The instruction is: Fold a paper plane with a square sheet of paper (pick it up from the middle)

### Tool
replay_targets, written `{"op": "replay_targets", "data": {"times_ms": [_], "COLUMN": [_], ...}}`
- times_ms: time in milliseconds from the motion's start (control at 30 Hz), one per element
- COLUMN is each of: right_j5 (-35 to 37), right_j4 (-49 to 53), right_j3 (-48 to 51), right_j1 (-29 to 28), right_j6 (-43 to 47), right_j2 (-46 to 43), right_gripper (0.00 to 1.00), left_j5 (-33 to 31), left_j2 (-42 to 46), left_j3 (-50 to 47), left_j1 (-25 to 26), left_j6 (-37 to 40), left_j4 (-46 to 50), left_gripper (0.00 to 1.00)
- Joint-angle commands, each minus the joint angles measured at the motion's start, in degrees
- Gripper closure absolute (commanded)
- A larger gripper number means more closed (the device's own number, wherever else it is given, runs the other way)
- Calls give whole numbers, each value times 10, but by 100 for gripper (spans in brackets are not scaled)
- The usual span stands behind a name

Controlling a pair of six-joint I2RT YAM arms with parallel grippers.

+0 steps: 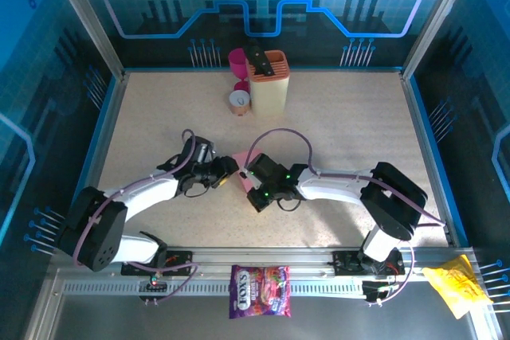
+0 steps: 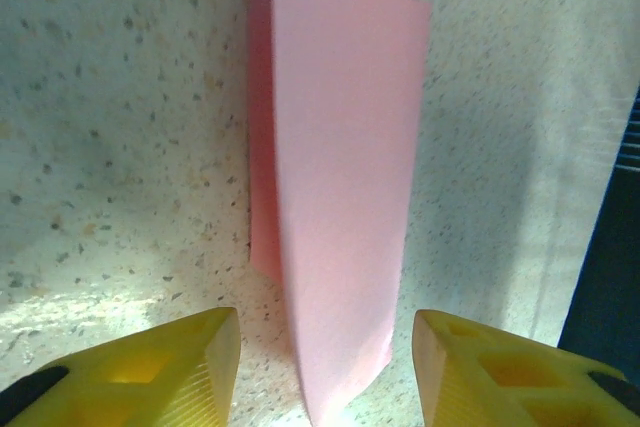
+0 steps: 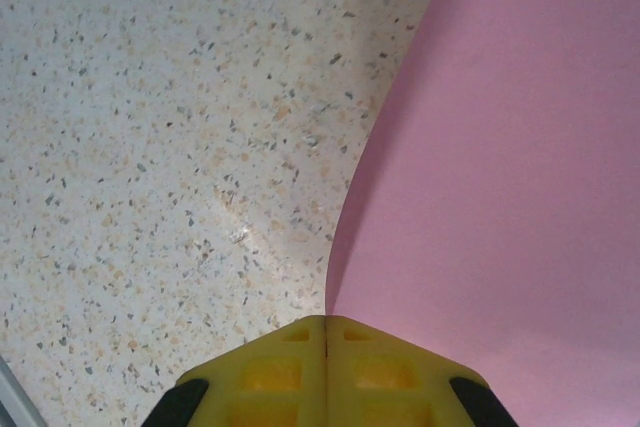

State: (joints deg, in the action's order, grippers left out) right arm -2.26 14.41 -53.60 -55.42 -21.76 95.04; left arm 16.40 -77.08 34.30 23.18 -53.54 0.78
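Thin salmon-pink paper sheet (image 2: 335, 197) runs lengthwise ahead of the left gripper (image 2: 325, 325), half-open and empty — the right gripper (image 3: 327, 325), shut, pinches its edge.

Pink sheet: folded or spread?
Folded. The pink sheet lies as a narrow strip, with a second layer showing along one long edge.

the square sheet of paper (image 2: 340, 197), salmon pink, lies folded narrow on the speckled table (image 2: 120, 147).
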Motion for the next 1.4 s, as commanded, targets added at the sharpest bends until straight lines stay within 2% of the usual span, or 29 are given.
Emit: {"op": "replay_targets", "data": {"times_ms": [0,133,367,500,867,1367], "right_j5": [-29,-34,-36,-39,-55,-83], "right_j4": [-14,-20,-21,-17,9,65], "right_j3": [11,16,12,7,-25,-61], "right_j1": [3,3,3,3,12,76], "right_j6": [11,7,4,5,22,75], "right_j2": [-13,-9,-5,-4,0,14], "right_gripper": [100,100,100,100,100,100], "left_j5": [15,51,101,113,90,87], "left_j2": [-4,-67,-185,-237,-319,-363], "left_j3": [52,123,208,244,268,281], "left_j1": [-11,-13,-6,3,2,-3], "left_j6": [42,68,91,113,150,155], "left_j4": [46,46,28,40,60,68], "left_gripper": [54,61,80,86,89,94]}}
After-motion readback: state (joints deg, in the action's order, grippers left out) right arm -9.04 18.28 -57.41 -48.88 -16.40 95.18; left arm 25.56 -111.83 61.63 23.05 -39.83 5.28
